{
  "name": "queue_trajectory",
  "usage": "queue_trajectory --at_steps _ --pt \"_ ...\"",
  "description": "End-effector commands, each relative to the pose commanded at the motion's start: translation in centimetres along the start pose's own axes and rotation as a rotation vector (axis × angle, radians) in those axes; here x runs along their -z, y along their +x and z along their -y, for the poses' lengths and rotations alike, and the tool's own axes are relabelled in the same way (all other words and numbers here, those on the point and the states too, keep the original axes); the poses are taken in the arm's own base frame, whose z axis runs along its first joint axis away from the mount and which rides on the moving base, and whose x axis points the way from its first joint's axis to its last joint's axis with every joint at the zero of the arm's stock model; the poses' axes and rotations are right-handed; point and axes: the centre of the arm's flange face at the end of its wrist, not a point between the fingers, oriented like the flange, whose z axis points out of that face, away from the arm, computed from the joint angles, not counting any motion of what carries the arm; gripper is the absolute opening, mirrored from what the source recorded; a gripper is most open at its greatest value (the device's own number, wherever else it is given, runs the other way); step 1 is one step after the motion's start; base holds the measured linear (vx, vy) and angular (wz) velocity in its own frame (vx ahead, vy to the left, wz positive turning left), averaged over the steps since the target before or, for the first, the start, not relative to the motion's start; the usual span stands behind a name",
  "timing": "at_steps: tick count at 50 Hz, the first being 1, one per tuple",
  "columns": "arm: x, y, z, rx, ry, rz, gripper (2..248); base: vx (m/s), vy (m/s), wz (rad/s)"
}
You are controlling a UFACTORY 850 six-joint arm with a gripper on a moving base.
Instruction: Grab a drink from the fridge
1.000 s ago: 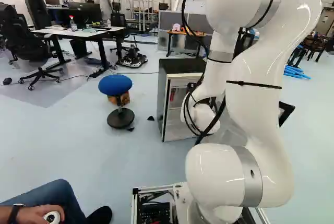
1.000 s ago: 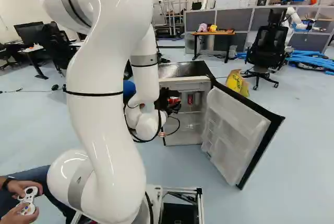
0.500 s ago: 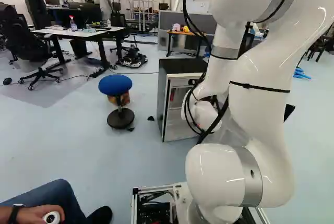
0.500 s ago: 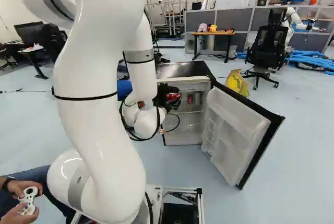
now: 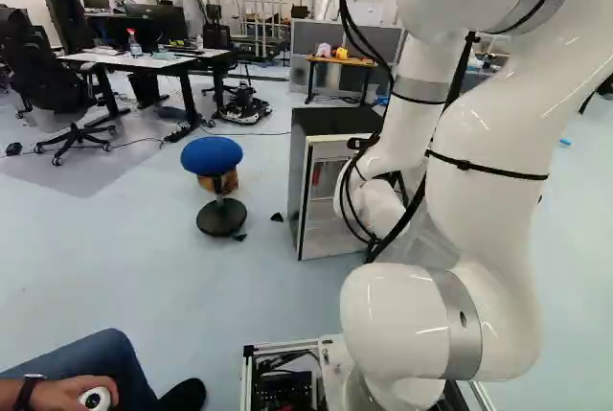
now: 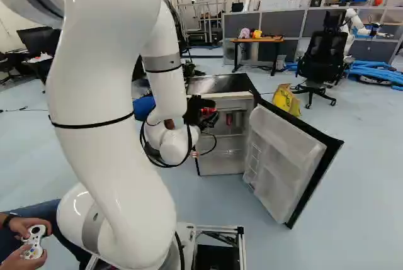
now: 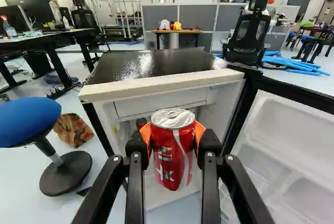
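"Background?"
"Lab floor: blue stool, crumpled paper bag, mini fridge."
"Jaws?"
"Parted can-wide, clamped on red soda can, orange pads against both sides."
"Can where?"
"Roughly upright, at fridge's open front, near swung-out door."
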Motion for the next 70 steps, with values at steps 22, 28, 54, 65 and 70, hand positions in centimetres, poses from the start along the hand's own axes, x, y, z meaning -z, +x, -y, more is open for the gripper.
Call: queue_trajectory --at_steps 22,28,54,65,70 --pt "0.3 1.6 0.0 -0.001 0.002 -0.004 100 0.0 0.0 0.0" --pt "0.2 2.1 0.1 -0.001 0.003 -0.016 100 0.0 0.0 0.0" --pt "-0.8 4.7 0.4 -0.002 0.009 -0.08 100 0.0 0.0 0.0" --pt "-1.6 5.9 0.5 -0.003 0.013 -0.111 100 0.0 0.0 0.0" --pt "-2.1 6.5 0.6 -0.003 0.015 -0.125 100 0.0 0.0 0.0"
